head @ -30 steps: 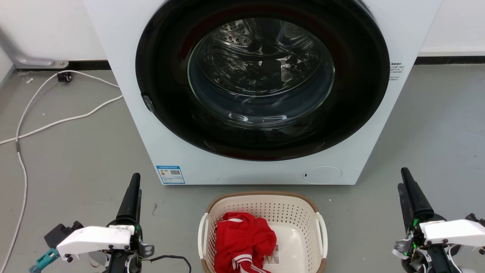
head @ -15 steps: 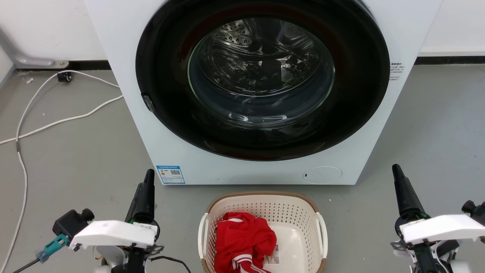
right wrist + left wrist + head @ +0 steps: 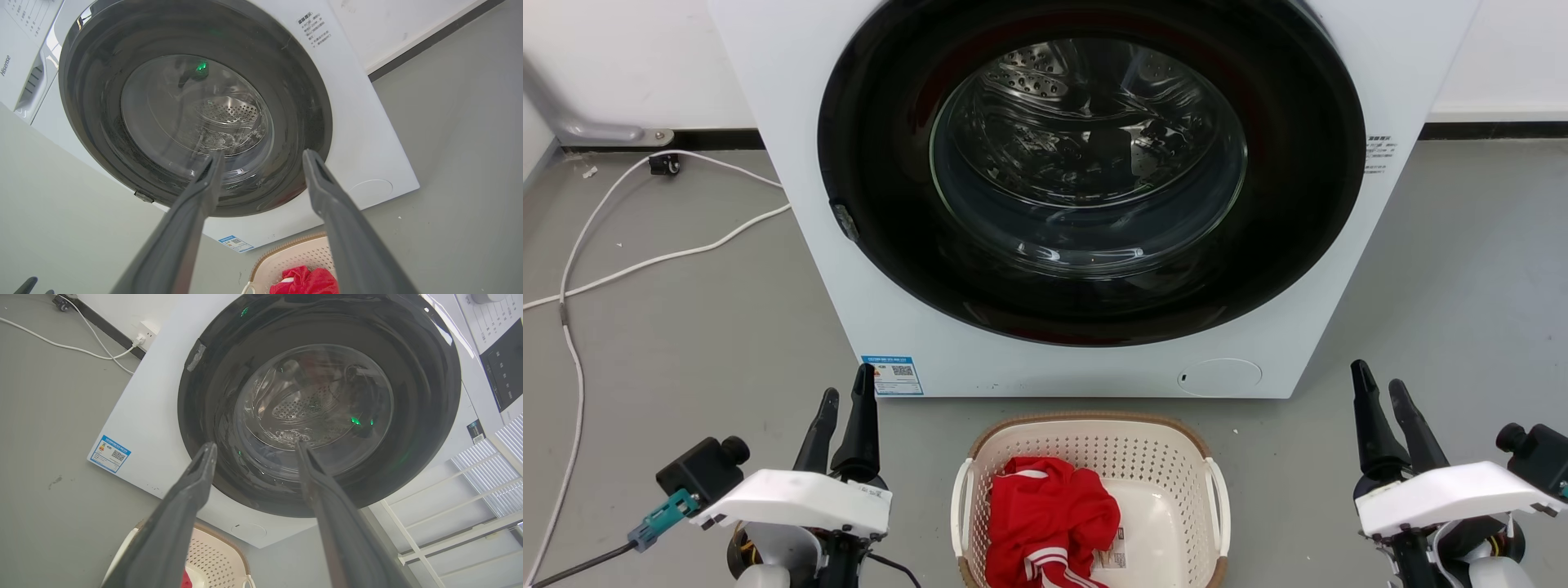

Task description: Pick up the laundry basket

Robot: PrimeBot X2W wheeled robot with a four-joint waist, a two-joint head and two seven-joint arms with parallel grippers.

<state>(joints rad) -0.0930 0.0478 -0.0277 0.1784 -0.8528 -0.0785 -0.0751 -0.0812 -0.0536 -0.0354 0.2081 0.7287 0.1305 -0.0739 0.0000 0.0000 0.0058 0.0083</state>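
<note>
- Flanking the basket point(image 3: 1086, 419) at the near edge of the head view, the left gripper point(image 3: 847, 382) sits at the near left and the right gripper point(image 3: 1377, 376) at the near right, both well apart from it and touching nothing.
- Left gripper: fingers parted to a moderate gap with nothing between them, tips pointing far, toward the washer point(image 3: 849, 286). In the left wrist view the gap frames the lower part of the door glass, and a corner of the basket shows beneath the fingers.
- Right gripper: fingers likewise spread to a moderate gap and empty, tips pointing far. In the right wrist view the basket's brown rim and the red cloth show low between the fingers.
- The basket stands upright on the grey floor point(image 3: 686, 343), centred between the two grippers and just in front of the washer, not touching it. Its near end is cut off by the bottom edge.
- Inside it a red garment point(image 3: 1049, 518) with white stripes lies bunched against the left side; the right part of the white bottom is bare apart from a small label point(image 3: 1107, 559).
- Beyond it the white washer faces the robot, its round dark door point(image 3: 1086, 171) closed, the steel drum visible through the glass. A blue sticker point(image 3: 892, 374) sits at its lower left and a round flap point(image 3: 1218, 377) at its lower right.
- To the far left a white cable point(image 3: 645, 261) trails across the floor toward the wall.
</note>
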